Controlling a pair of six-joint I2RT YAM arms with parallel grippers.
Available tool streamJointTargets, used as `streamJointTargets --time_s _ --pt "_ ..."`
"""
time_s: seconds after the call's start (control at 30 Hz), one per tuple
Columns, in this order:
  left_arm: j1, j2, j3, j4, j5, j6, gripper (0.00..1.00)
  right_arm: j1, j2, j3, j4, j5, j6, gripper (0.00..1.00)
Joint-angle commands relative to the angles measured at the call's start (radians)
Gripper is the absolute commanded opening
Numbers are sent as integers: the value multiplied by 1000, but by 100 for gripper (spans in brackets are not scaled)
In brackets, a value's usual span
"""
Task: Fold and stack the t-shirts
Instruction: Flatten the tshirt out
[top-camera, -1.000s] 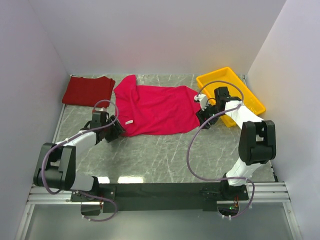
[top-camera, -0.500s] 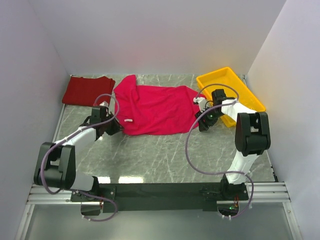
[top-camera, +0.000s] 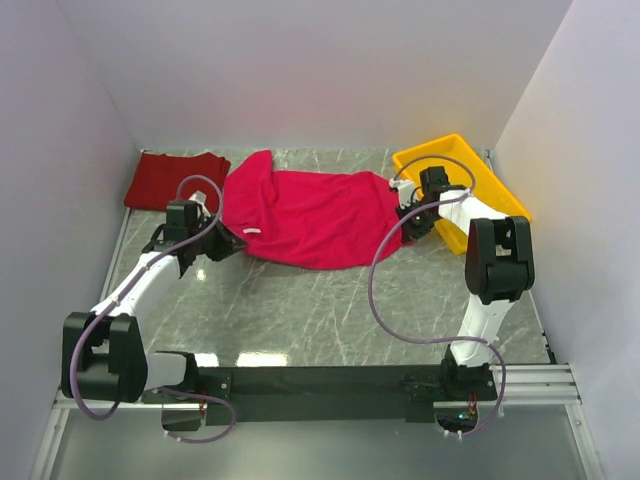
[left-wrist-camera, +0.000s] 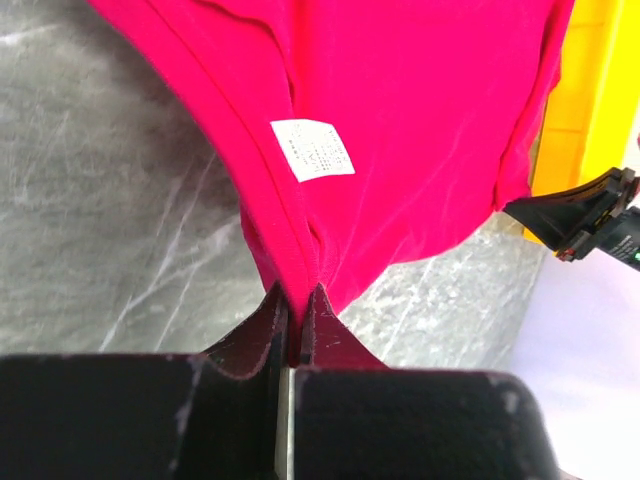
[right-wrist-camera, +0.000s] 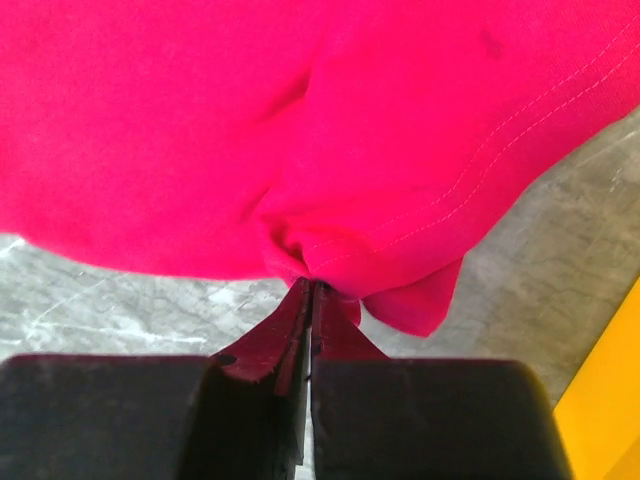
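Crimson t-shirt (top-camera: 310, 218): spread flat, pinched at its left hem by left gripper (left-wrist-camera: 295, 300) and at its right corner by right gripper (right-wrist-camera: 310, 290), both clamped tight on cloth, probably to lift it for folding. Maroon t-shirt (top-camera: 175, 180): folded at far left, presumably base of the stack

Top cam sits high behind the arm bases (top-camera: 465, 375), looking down and forward over the whole tabletop (top-camera: 300, 300), so stuff looks small. Wrist cams ride right behind the left claw (left-wrist-camera: 295, 305) and right claw (right-wrist-camera: 310, 295), staring along the fingers (left-wrist-camera: 255, 335), super close. All three share the crimson t-shirt (top-camera: 310, 215) and a bit of the yellow tray (top-camera: 495, 190).
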Motion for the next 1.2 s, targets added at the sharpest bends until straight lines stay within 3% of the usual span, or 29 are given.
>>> streamJointTargets --time_s 0.0,0.2,0.33,0.53,0.6,0.63,0.73,0.87,0.97,1.17 --pt "29 -46 81 -58 66 -3 1 3 -48 59 -39 -19 16 0" --pt "87 -54 179 -172 92 28 0 -12 -146 254 -90 -77 119 0" --pt "164 49 245 -148 75 56 0 1 -10 398 -94 -5 229 0" --pt "167 325 400 -86 119 70 1 24 194 564 -96 172 332 0" --pt "167 373 435 -83 126 70 1 23 196 566 -90 200 330 14" --pt "169 383 443 -95 124 80 1 23 181 552 -74 199 309 31" --pt "169 394 444 -106 127 105 1 23 72 436 -30 117 230 50" --pt "167 368 392 -108 138 123 1 23 -62 270 -2 -29 120 56" --pt "167 342 356 -101 144 123 1 23 -102 239 36 -69 119 57" --pt "167 292 303 -80 159 100 1 84 59 398 -19 -19 -11 58"
